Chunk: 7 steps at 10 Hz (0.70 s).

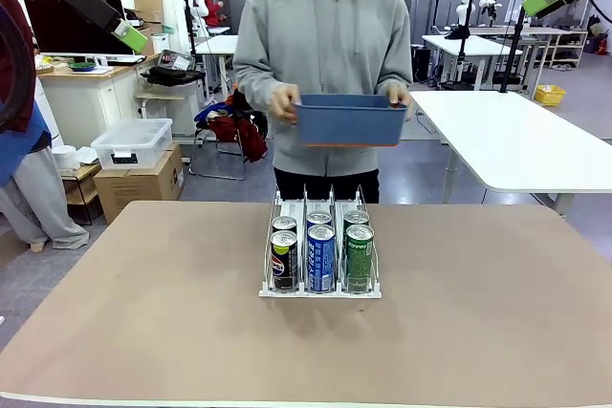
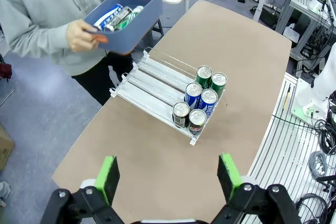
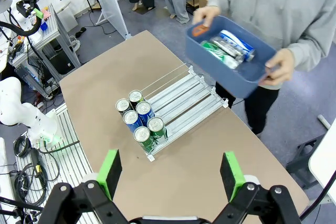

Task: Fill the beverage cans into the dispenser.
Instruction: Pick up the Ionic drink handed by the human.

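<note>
The dispenser [image 1: 320,290] stands mid-table, its three lanes running toward the person. Several beverage cans stand upright at its near end, two deep in each lane: black Pepsi [image 1: 284,260], blue [image 1: 321,258], green [image 1: 359,256]. The person at the far side holds a blue tub [image 1: 349,121] with both hands above the table's far edge. More cans [image 2: 119,17] lie loose in the tub [image 2: 126,35]. My left gripper [image 2: 168,174] hangs open and empty high over the table, and so does my right gripper [image 3: 170,174]. Both are far from the dispenser [image 3: 189,98].
The far halves of the dispenser lanes [image 2: 152,85] are bare. A wide brown tabletop [image 1: 497,312] surrounds the rack. A white table [image 1: 516,136] stands behind at the right, with boxes and a clear bin [image 1: 132,143] on the floor at the left.
</note>
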Tool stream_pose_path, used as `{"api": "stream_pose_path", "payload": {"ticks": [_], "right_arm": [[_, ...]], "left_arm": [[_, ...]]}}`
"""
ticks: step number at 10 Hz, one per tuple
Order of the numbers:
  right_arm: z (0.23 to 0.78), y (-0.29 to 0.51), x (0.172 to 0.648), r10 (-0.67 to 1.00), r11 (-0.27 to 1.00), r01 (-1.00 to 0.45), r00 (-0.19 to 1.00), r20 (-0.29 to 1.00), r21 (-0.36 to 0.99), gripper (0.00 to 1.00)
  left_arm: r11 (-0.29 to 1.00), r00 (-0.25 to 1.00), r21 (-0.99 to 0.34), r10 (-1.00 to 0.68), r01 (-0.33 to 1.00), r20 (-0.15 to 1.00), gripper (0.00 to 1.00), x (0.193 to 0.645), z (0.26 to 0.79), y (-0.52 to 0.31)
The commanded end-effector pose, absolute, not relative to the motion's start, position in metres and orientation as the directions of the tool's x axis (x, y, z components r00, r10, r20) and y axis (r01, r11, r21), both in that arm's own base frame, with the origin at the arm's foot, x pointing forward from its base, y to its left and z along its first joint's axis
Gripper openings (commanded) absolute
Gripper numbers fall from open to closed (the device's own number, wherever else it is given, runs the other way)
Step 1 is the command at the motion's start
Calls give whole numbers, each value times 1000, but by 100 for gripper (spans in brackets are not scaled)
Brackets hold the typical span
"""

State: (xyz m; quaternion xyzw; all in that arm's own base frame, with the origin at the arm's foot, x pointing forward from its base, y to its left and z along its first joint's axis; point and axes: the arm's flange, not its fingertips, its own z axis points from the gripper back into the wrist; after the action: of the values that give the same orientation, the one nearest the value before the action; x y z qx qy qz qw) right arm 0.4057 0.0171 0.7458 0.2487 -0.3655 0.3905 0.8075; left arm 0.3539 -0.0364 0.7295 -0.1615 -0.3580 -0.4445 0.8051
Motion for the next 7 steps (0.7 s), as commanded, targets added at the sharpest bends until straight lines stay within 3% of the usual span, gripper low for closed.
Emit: {"api": "stream_pose_path", "payload": {"ticks": [1,7], "right_arm": [[746,17,405,448,572,-812,428,785,116,100],[746,17,405,448,572,-812,428,785,116,100]], "left_arm": [[564,355,63,-599,824,718,100,354,730,-37],[564,355,63,-599,824,718,100,354,730,-37]]}}
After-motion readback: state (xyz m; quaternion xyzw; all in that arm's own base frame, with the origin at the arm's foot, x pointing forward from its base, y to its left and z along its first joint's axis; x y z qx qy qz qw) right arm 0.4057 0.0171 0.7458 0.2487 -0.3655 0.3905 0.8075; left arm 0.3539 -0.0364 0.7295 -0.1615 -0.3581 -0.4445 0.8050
